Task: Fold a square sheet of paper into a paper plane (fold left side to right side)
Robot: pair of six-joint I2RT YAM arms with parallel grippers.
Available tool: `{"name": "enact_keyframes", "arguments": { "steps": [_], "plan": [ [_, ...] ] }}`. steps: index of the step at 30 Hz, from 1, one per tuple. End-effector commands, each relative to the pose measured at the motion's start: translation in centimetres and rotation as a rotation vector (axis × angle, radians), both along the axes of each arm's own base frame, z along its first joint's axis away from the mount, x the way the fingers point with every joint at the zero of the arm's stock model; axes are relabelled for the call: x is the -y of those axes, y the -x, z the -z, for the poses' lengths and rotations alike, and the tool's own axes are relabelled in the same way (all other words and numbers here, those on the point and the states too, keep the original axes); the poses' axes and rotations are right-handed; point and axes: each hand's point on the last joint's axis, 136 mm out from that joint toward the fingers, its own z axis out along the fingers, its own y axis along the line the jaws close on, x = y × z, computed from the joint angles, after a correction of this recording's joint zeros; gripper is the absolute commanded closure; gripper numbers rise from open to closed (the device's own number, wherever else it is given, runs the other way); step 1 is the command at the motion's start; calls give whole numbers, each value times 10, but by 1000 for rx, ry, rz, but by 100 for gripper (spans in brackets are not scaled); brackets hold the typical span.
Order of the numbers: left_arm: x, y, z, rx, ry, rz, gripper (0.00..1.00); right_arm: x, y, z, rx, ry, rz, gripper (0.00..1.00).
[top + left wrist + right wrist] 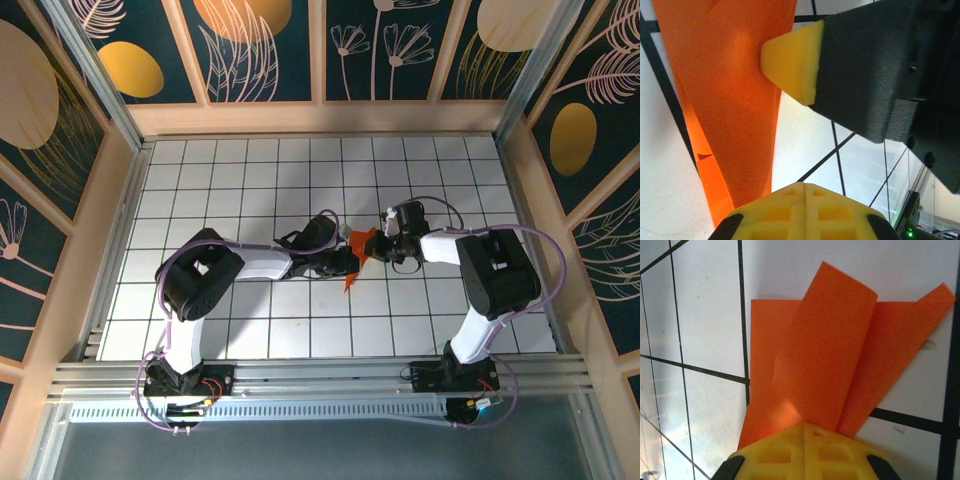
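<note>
Paper plane (825,355), orange, on grid surface (700,315): right pincer (804,427) clamped on it; left pincer (804,186) closed at its edge.

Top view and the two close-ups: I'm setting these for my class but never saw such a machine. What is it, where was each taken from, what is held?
Two robot arms, the left arm and the right arm, are bolted at the near edge of a tiled table. The wide picture comes from a fixed camera above; each close-up from a camera on one wrist. Folded orange paper sits between them. The right gripper is shut on it; the left gripper is shut too, beside the paper, a grip unclear.
</note>
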Motion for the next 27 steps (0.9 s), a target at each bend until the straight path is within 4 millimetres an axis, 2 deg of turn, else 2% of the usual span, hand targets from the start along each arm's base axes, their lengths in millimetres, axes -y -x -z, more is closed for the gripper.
{"name": "enact_keyframes", "arguments": {
  "steps": [1, 21, 24, 27],
  "plan": [
    [-2, 1, 14, -21, -38, -6, 99, 22, 25, 34, -114, 111, 18, 100],
    [-5, 7, 36, -61, -67, -14, 99, 19, 23, 31, -110, 102, 12, 100],
    [-8, 8, 43, -67, -88, -19, 99, 15, 18, 22, -88, 76, 4, 100],
    [-12, 9, 51, -68, -121, -28, 99, 8, 8, 2, -35, 40, -9, 100]
  ]
}}
